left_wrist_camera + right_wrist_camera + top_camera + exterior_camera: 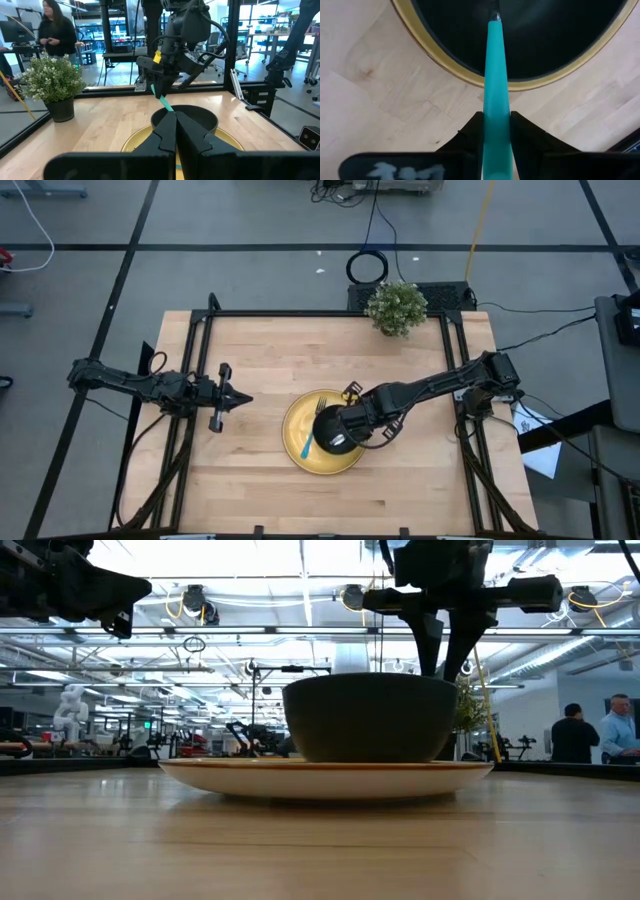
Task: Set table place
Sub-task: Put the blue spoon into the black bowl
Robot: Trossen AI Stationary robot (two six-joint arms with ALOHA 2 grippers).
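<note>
The step in hand looks like the placing of cutlery at the setting: the right gripper (496,131) is clamped on the teal plastic handle (496,85) of a utensil, its 2 dark fingers pinching the handle from either side, and it hangs over the small round black bowl (370,716) that sits on the round flat yellow dinner plate (299,462). The plate lies near the middle of the light butcher-block wooden table (260,360), directly beneath the right arm's wrist. In the right wrist view the handle runs forward from the gripper, and its far end, where a glint of metal shows, reaches over the bowl's dark interior; whether that tip touches the bowl cannot be told. A silver fork with a blue handle (311,436) already rests on the plate's left part, just beside the bowl. The next move probably calls for easing the fingers apart right where they are, without tipping the bowl. The left gripper (240,399) waits well apart to the plate's left, fingers pressed together and empty. A small potted green plant (397,307) stands at the table's far edge.
</note>
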